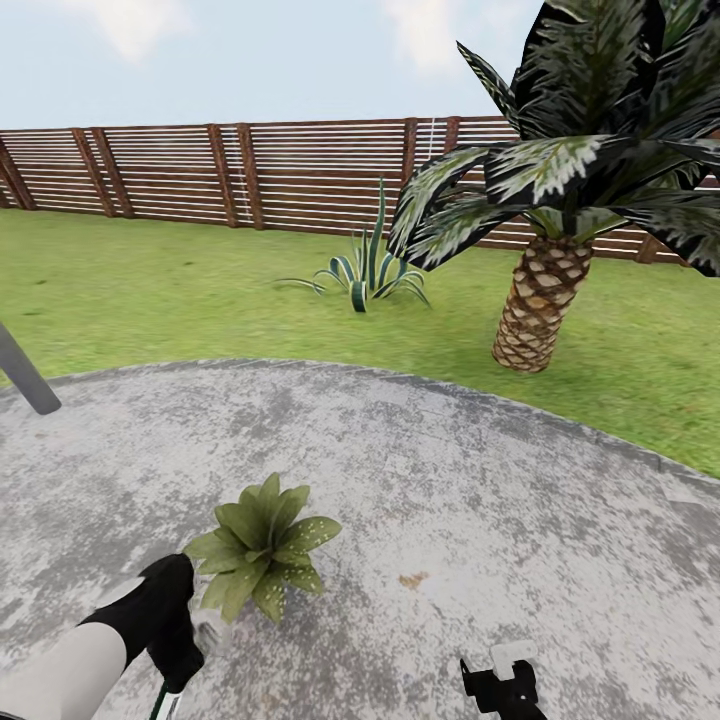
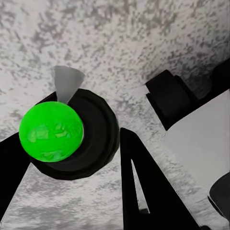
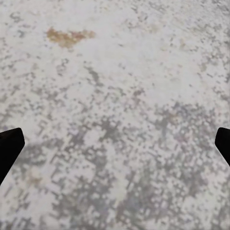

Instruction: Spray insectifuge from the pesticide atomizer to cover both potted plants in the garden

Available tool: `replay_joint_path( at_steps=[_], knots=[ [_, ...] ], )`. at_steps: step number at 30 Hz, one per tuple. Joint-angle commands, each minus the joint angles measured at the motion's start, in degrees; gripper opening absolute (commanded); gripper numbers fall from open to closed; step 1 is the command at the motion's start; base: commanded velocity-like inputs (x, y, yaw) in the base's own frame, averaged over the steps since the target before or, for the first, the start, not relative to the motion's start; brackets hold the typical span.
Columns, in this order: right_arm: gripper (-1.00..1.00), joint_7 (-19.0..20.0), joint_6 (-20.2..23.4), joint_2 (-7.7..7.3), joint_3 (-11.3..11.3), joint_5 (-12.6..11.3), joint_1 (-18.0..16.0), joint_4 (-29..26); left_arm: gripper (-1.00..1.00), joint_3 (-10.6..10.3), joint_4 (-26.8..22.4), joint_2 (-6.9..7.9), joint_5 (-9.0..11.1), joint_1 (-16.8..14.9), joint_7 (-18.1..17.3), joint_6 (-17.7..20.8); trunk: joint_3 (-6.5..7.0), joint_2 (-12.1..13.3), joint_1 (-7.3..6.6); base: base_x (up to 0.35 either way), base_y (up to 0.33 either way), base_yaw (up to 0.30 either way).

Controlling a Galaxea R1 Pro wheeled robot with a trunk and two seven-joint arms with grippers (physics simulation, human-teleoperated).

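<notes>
Left gripper (image 2: 96, 158) fingers clamp the atomizer (image 2: 67, 134), a plant (image 1: 262, 545) just ahead; spraying seems underway. Right gripper (image 3: 115, 143) fingers apart.

Left arm (image 1: 70, 672): smooth off-white forearm shell ending in a glossy black rounded wrist housing (image 1: 165, 605). No visible cables, screws or markings.
Left gripper (image 2: 72, 167), wrist view: matte black angular fingers (image 2: 143, 187), wedge-shaped with flat facets.
Right gripper (image 1: 500, 688), head view: black blocky body with a small white boxy part (image 1: 512, 655) on top.
Right wrist view: black finger tips (image 3: 8, 143) at both picture edges, plain, unmarked.
Also in left wrist view: a black block on a flat pale grey-white panel (image 2: 201, 129), robot body by the look of it.
</notes>
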Motion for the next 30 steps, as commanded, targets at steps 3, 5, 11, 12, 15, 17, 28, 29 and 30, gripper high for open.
replay_joint_path(
  at_steps=[3, 5, 11, 12, 15, 17, 28, 29, 30],
  knots=[
    [1.0, -0.25, -0.14, -0.01, 0.49, -0.21, -0.03, 0.03, -1.0, 0.0, -0.58, -0.28, -0.3, 0.78, -0.45, -1.36, -0.05, -0.02, -0.01, 0.0, 0.0, 0.0],
    [1.0, -0.24, -0.14, -0.01, 0.49, -0.18, -0.03, 0.03, -1.0, 0.54, -0.98, -0.41, -0.17, 0.86, 0.09, -1.53, -0.05, -0.02, -0.01, 0.0, 0.0, 0.0],
    [1.0, -0.24, -0.14, -0.01, 0.56, -0.05, -0.02, 0.03, -1.0, 5.39, -3.37, -0.36, -0.12, 0.69, 2.48, -1.62, -0.05, -0.02, -0.01, 0.0, 0.0, 0.0],
    [1.0, -0.24, -0.14, -0.01, 0.55, -0.05, -0.02, 0.03, -1.0, 5.6, -3.52, -0.27, -0.18, 0.66, 2.54, -1.62, -0.05, -0.02, -0.01, 0.0, 0.0, 0.0],
    [1.0, -0.24, -0.14, -0.01, 0.55, -0.04, 0.0, 0.03, -1.0, 5.79, -3.64, -0.05, -0.61, 0.63, 2.63, -1.73, -0.05, -0.02, -0.01, 0.0, 0.0, 0.0],
    [1.0, -0.24, -0.14, -0.01, 0.5, -0.04, -0.01, 0.03, -1.0, 5.7, -3.16, 0.24, -0.78, 0.83, 2.77, -1.78, -0.05, -0.02, -0.01, 0.0, 0.0, 0.0],
    [1.0, -0.24, -0.14, -0.01, 0.52, -0.04, 0.0, 0.03, -1.0, 5.89, -2.58, 1.99, -1.02, 1.22, 3.38, -1.84, -0.05, -0.02, -0.01, 0.0, 0.0, 0.0],
    [1.0, -0.24, -0.14, -0.01, 0.5, -0.04, -0.01, 0.03, -1.0, 6.0, -2.61, 1.88, -1.0, 1.22, 3.41, -1.82, -0.05, -0.02, -0.01, 0.042, 0.03, 0.0],
    [1.0, -0.24, -0.14, -0.01, 0.5, -0.04, 0.0, 0.03, -1.0, 6.06, -2.62, 1.82, -0.99, 1.22, 3.42, -1.81, -0.05, -0.02, -0.01, 0.09, 0.092, 0.0]
  ],
)
